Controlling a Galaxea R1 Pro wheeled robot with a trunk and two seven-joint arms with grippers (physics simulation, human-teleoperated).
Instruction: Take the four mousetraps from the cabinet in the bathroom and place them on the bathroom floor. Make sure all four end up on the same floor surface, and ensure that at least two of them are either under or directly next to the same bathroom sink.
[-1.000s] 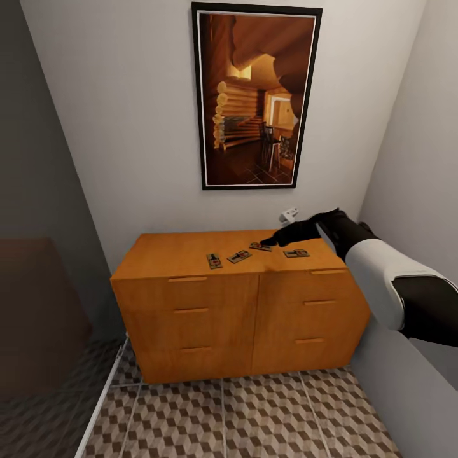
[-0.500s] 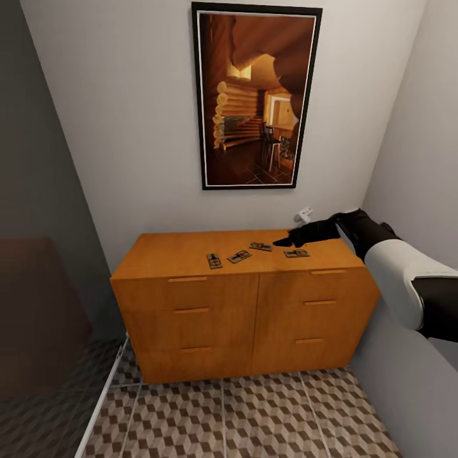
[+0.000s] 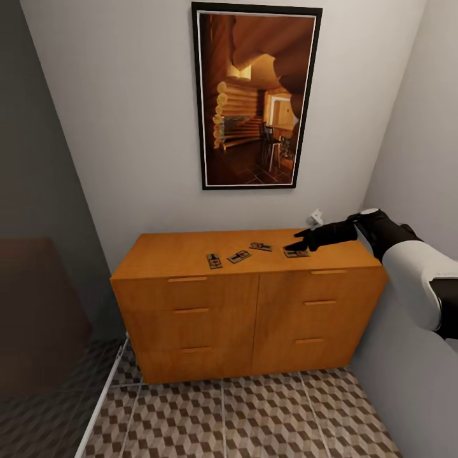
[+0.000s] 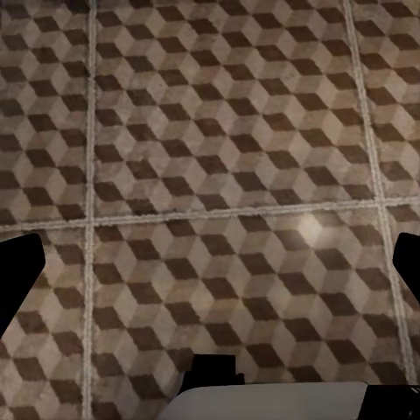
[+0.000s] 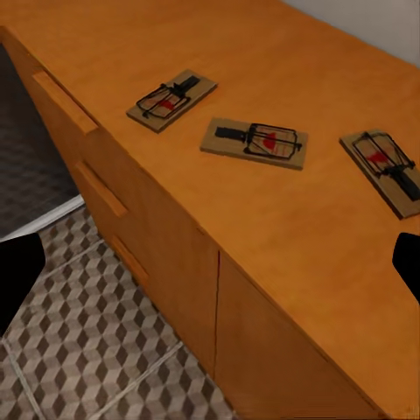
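At centre right of the head view, the black right pincer (image 3: 299,245) hangs just above the top of the wide orange-brown wooden cabinet (image 3: 242,312), its tips over the rightmost of four small flat tan wooden mousetraps with dark wire bars and a red spot (image 3: 296,253). The other three lie in a loose row toward the middle of the frame: one (image 3: 261,246) just beside it, one (image 3: 239,256) further along, and the last (image 3: 214,261) nearest the cabinet's front edge. The right pincer is spread; the tips show as two separate fingers. It does not look to be pinching anything.

The step in hand seems to be taking the first trap. Because the trap is so thin, a good grasp probably means coming down nearly vertical, fingers straddling the short sides of the board, clear of the wire bar, and closing only once the tips touch the wood. The right wrist view shows three traps (image 5: 255,143) lying apart, so neighbours should not be disturbed.

The left pincer (image 4: 210,262) points at the cube-patterned brown and beige tiled bathroom floor (image 4: 219,157), its dark fingertips (image 4: 17,271) at opposite edges of the frame, spread wide.
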